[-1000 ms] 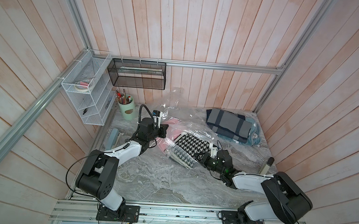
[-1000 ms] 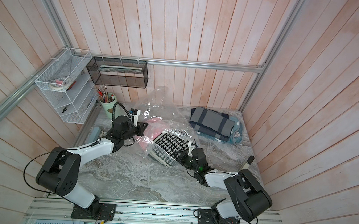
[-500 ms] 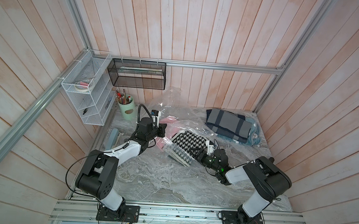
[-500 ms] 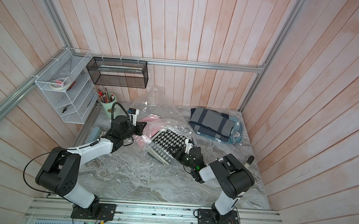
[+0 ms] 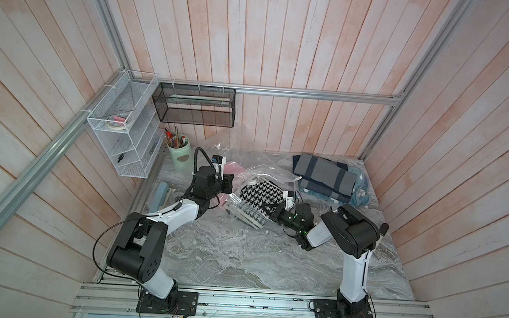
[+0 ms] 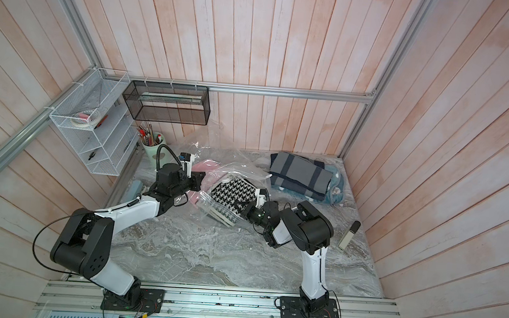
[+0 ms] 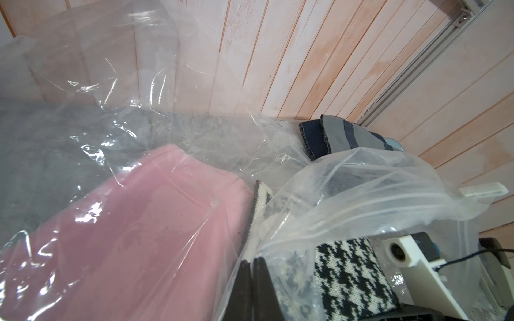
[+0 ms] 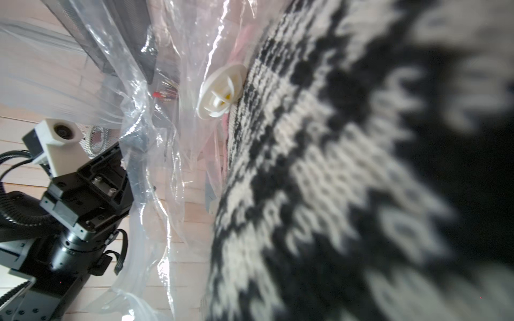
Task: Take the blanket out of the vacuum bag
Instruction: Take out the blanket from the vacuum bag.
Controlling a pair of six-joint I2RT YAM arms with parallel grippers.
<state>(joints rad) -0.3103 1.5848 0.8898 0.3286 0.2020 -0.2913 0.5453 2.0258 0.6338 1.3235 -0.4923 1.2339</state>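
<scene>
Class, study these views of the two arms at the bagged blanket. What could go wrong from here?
1. The right gripper is shut at the edge of the houndstooth blanket, beside crinkled film; it may pinch plastic too, dragging the vacuum bag along.
2. The left gripper pinches only thin bag film, which might slip or tear.

Both arms stretch low and forward, elbows bent. Left pincer (image 7: 251, 261) pinches the bag (image 7: 361, 194); right pincer (image 5: 267, 210), opposite it, is closed, wrist rolled sideways.
</scene>
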